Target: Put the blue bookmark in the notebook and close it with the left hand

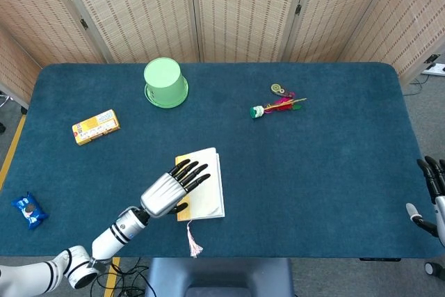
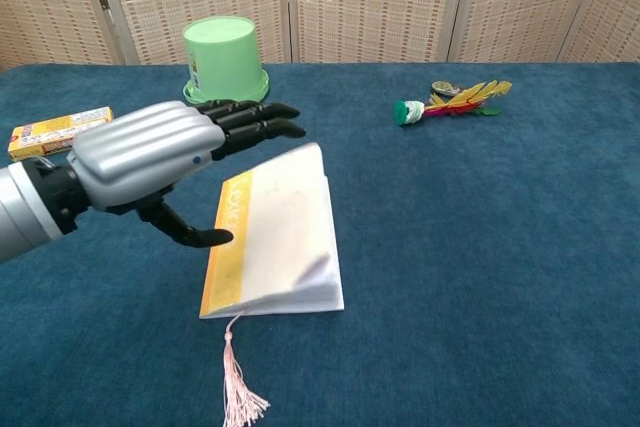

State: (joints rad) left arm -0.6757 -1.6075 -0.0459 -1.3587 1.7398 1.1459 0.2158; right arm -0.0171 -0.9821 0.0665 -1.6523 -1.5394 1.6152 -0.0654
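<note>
The notebook (image 1: 206,192) (image 2: 285,237) lies near the table's front edge with its white cover and yellow spine folded over, the cover still slightly raised. The blue bookmark is hidden inside; only its pink tassel (image 1: 191,241) (image 2: 238,393) trails out at the front. My left hand (image 1: 170,190) (image 2: 165,152) is over the notebook's left side, fingers stretched flat across the cover's far edge, thumb below, holding nothing. My right hand (image 1: 434,195) shows only at the right edge of the head view, fingers extended and empty.
An upturned green bucket (image 1: 165,83) (image 2: 224,62) stands at the back left. A yellow box (image 1: 95,126) (image 2: 58,133) and a blue snack packet (image 1: 28,210) lie at the left. A feathered shuttlecock (image 1: 277,107) (image 2: 450,102) lies at the back right.
</note>
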